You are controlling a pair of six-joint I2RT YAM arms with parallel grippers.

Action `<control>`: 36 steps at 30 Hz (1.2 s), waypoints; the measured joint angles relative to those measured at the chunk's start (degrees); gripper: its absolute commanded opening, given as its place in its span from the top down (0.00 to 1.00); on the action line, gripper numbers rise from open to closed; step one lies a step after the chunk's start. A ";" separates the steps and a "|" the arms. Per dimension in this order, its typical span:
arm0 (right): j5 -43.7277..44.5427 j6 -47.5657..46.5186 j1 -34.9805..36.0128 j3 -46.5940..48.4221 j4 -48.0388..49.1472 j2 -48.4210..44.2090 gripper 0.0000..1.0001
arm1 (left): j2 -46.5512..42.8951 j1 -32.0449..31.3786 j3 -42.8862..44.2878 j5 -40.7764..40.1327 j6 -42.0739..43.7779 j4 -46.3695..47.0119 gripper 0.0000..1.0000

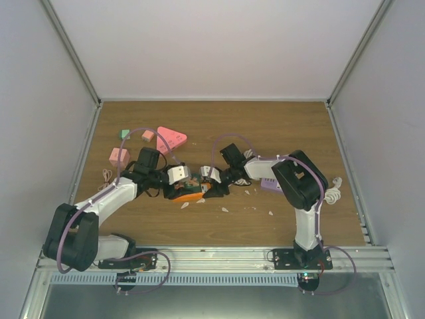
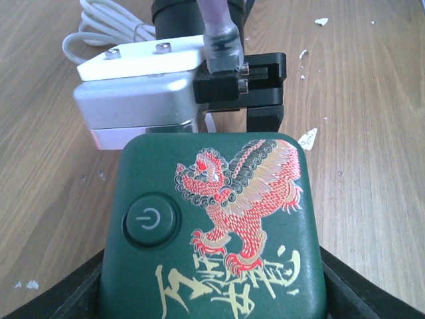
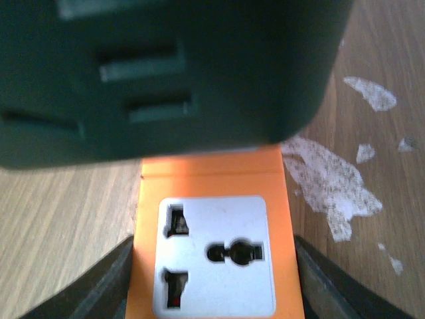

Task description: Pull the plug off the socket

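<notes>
The socket [image 3: 212, 174] — a short orange block with a white face — lies on the counter [image 1: 279, 126] at the centre of the top view, just below where the two arms meet. We see the right pincer [image 3: 216, 282] pinching it, one dark finger against each long side. At the block's far end, in the upper part of the right wrist view, sits the plug [image 2: 212, 226], dark green with a red lion and a round power button. The left pincer [image 2: 212, 292] grips its sides. We cannot tell whether its pins sit in the socket. Scattered white flakes [image 1: 224, 209] lie to the lower right of the block, pink blocks [image 1: 171, 138] at upper left, and a purple strip [image 1: 271, 185] under the right arm.
</notes>
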 measured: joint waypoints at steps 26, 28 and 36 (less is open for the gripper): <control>4.76 0.72 0.42 2.89 -7.08 -1.81 0.20 | -8.85 4.87 -3.50 4.37 -1.25 -2.21 0.54; 5.60 0.59 0.42 2.97 -7.69 -2.86 0.20 | -8.85 4.87 -3.50 4.61 -1.53 -2.16 0.55; 10.51 -2.01 -0.28 2.97 -10.27 -10.71 0.20 | -9.01 4.94 -3.74 5.01 -2.32 -1.75 0.55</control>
